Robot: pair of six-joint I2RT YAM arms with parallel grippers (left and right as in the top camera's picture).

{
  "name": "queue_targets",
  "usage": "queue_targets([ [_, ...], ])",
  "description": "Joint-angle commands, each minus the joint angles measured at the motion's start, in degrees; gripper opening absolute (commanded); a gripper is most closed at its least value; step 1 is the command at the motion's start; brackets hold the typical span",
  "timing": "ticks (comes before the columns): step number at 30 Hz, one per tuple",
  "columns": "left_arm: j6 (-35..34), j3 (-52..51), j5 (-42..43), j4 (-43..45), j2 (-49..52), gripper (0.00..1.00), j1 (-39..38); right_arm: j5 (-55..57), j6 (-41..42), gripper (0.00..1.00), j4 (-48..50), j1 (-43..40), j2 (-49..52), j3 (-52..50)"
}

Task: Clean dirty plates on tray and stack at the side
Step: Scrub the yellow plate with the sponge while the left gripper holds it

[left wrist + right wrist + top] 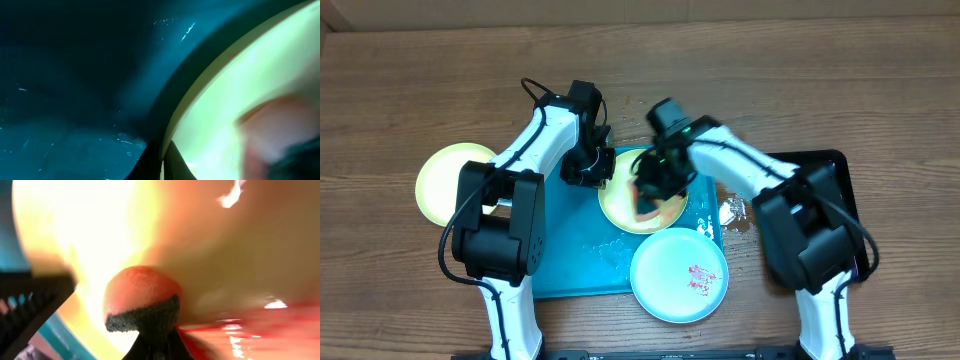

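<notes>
On the turquoise tray (565, 270) lies a yellow-green plate (620, 205). My left gripper (595, 170) is shut on that plate's left rim; in the left wrist view its gripper (162, 150) pinches the pale rim of the plate (240, 85) over the tray (75, 100). My right gripper (653, 190) is shut on an orange sponge (142, 297) with a dark scrub side, pressed on the plate (240, 240) beside a red sauce smear (250, 330). A light-blue plate (665, 270) with red smears overhangs the tray's front right corner. Another yellow-green plate (445, 185) sits on the table left of the tray.
A black tray (825, 165) lies at the right under my right arm. Wet spots glint white between the two trays. Wet specks (610, 250) dot the turquoise tray. The wooden table (420, 80) stretches behind both arms.
</notes>
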Motion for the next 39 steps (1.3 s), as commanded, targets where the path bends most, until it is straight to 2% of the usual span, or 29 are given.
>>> queue_targets([
  [1, -0.6, -1.0, -3.8, 0.1, 2.6, 0.05, 0.6, -2.1, 2.4, 0.04, 2.2, 2.5, 1.9, -1.2],
  [8, -0.6, -1.0, -3.8, 0.1, 2.6, 0.04, 0.6, 3.3, 4.3, 0.04, 8.2, -0.2, 2.0, -1.2],
  [15, -0.6, -1.0, -3.8, 0.1, 2.6, 0.04, 0.6, 4.4, 1.0, 0.04, 10.7, -9.1, 2.0, -1.2],
  [21, -0.7, -1.0, -3.8, 0.1, 2.6, 0.04, 0.6, 6.1, -5.2, 0.04, 4.7, -13.0, 2.0, -1.2],
  [32, -0.6, -1.0, -3.8, 0.1, 2.6, 0.04, 0.6, 5.2, -11.8, 0.04, -10.5, -11.6, 2.0, -1.2],
  [39, -0.6, -1.0, -3.3, 0.2, 2.6, 0.04, 0.6, -1.0, -16.3, 0.04, -8.5, -8.9, 2.0, -1.2],
])
